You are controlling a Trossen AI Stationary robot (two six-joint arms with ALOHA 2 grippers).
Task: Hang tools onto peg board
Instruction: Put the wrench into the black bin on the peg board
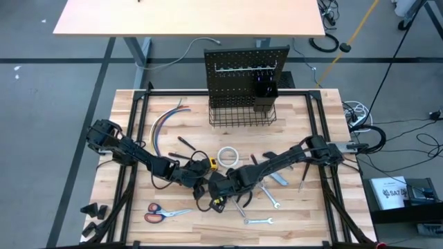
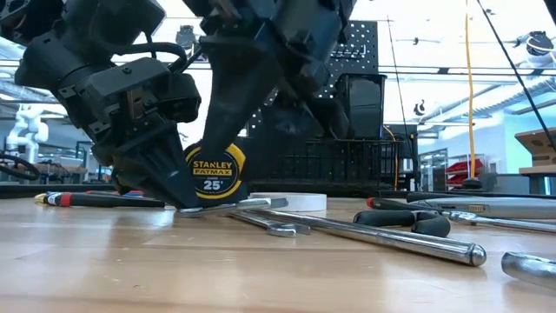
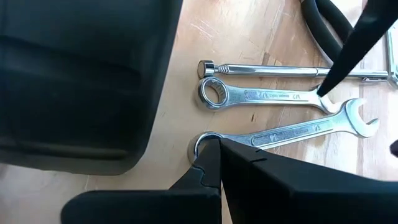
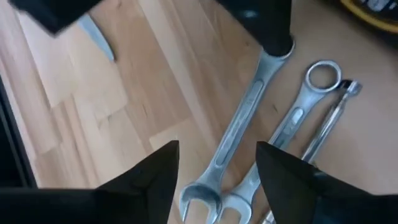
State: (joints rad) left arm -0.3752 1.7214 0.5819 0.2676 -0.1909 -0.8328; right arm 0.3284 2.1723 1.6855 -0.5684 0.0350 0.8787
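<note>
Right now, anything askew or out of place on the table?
Nothing broken or spilled. The oddity: the peg board hooks look bare while the tools lie loose on the table: wrenches, tape measure, scissors. Both grippers crowd one wrench: left gripper shut on its ring end, right gripper open over its fork end.

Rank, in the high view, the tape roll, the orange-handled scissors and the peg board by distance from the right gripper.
From the right gripper:
1. Tape roll, just behind it.
2. Orange-handled scissors, on the left arm's side, near the front edge.
3. Peg board, upright at the back.
</note>
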